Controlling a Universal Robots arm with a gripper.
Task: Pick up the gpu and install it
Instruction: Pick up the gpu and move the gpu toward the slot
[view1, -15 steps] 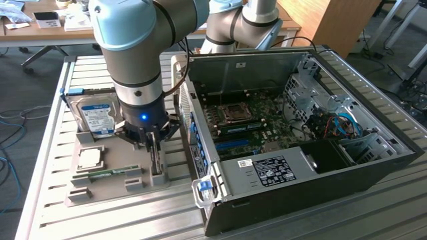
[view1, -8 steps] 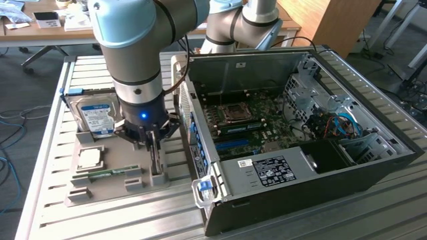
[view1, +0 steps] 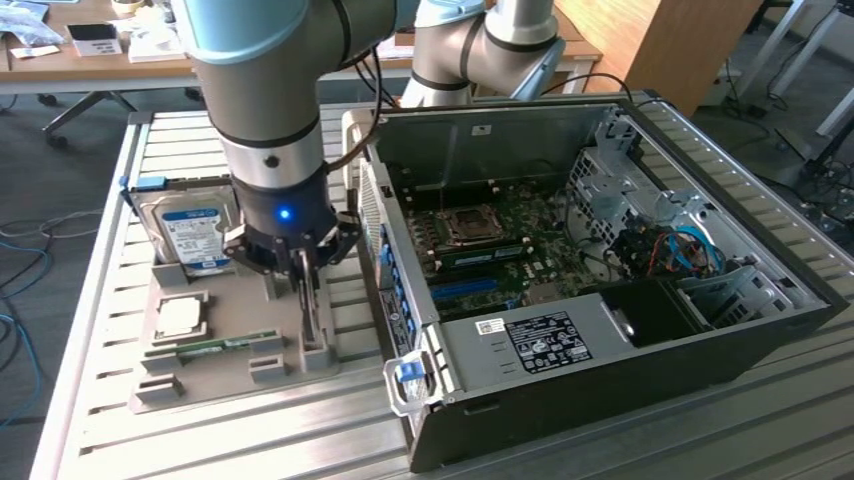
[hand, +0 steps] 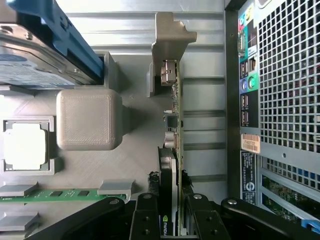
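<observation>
Nearest my wrist camera, the gripper (hand: 170, 220) had its fingers pressed against both faces of the gpu (hand: 173, 135). The card stood on edge in its slot in the gray tray (hand: 135, 165), directly beneath the tool. Its long axis ran level, parallel to the rear panel of the open computer case (view1: 561, 345), which sat beyond on the exterior view's right.
</observation>
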